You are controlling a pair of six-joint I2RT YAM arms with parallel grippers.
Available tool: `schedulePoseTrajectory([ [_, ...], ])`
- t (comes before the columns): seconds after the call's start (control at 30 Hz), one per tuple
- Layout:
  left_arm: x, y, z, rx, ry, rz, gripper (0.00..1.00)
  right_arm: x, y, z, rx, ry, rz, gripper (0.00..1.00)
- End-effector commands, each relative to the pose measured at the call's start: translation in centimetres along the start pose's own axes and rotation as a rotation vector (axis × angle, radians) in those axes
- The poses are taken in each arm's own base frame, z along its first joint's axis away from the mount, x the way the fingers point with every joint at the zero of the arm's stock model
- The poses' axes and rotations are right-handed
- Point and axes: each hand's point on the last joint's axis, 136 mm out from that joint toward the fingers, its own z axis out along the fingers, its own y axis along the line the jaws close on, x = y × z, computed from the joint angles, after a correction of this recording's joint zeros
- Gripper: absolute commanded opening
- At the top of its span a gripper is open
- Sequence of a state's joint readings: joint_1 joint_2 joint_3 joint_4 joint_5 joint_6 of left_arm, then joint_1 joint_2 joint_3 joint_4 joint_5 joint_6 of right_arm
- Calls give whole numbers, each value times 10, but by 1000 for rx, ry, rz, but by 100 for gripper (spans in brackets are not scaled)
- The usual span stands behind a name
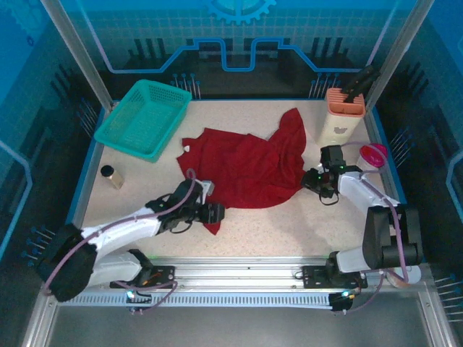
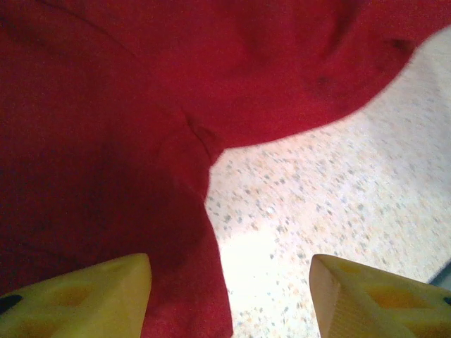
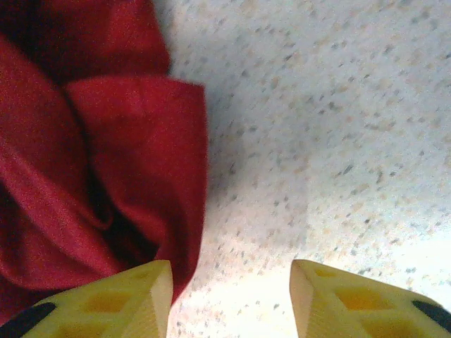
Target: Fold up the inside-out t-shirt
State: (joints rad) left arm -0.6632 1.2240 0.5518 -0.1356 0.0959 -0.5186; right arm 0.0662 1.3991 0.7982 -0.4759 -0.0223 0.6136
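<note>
The dark red t-shirt [image 1: 249,166] lies crumpled in the middle of the table, one part trailing up toward the back right, a small white tag [image 1: 185,148] at its left edge. My left gripper [image 1: 217,214] sits at the shirt's near-left corner, open; in the left wrist view a strip of the t-shirt [image 2: 106,141] runs between the yellow fingers [image 2: 91,299], nearer the left one. My right gripper [image 1: 309,181] is at the shirt's right edge, open; in the right wrist view folds of the t-shirt [image 3: 99,155] lie by the left finger [image 3: 113,306], bare table between the jaws.
A teal basket [image 1: 145,118] stands at the back left. A small tan cylinder with a dark cap [image 1: 111,176] stands near the left edge. A peach holder [image 1: 343,114] with a dark tool is at the back right, a pink dish [image 1: 374,153] beside it.
</note>
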Motion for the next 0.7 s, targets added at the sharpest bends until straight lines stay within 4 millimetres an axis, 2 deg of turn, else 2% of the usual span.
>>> schedulePoseTrajectory([
  [0.0, 29, 35, 7, -195, 138, -133, 61, 18, 16, -17, -35, 20, -86, 51],
  [0.13, 33, 42, 15, -223, 140, -198, 62, 38, 20, -10, -18, 76, -142, 53],
  [0.23, 30, 45, 18, -230, 123, -203, 60, 45, 19, 6, -43, 107, -100, 53],
  [0.3, 30, 41, 21, -212, 132, -195, 51, 43, 19, 16, -59, 112, -76, 52],
  [0.33, 31, 41, 23, -209, 139, -193, 41, 37, 21, 22, -67, 99, -78, 51],
  [0.37, 33, 42, 24, -207, 144, -191, 34, 31, 24, 26, -85, 92, -77, 46],
  [0.4, 35, 43, 24, -207, 148, -184, 29, 26, 30, 31, -118, 97, -68, 28],
  [0.43, 35, 45, 24, -206, 146, -174, 26, 20, 37, 32, -160, 101, -51, 5],
  [0.47, 33, 45, 23, -196, 140, -160, 19, 18, 45, 31, -201, 117, -25, 0],
  [0.53, 30, 43, 19, -134, 137, -162, 0, 10, 55, 20, -219, 80, -23, 0],
  [0.67, 19, 48, -3, -7, 70, -293, 0, -5, 71, -15, -191, -33, -75, 0],
])
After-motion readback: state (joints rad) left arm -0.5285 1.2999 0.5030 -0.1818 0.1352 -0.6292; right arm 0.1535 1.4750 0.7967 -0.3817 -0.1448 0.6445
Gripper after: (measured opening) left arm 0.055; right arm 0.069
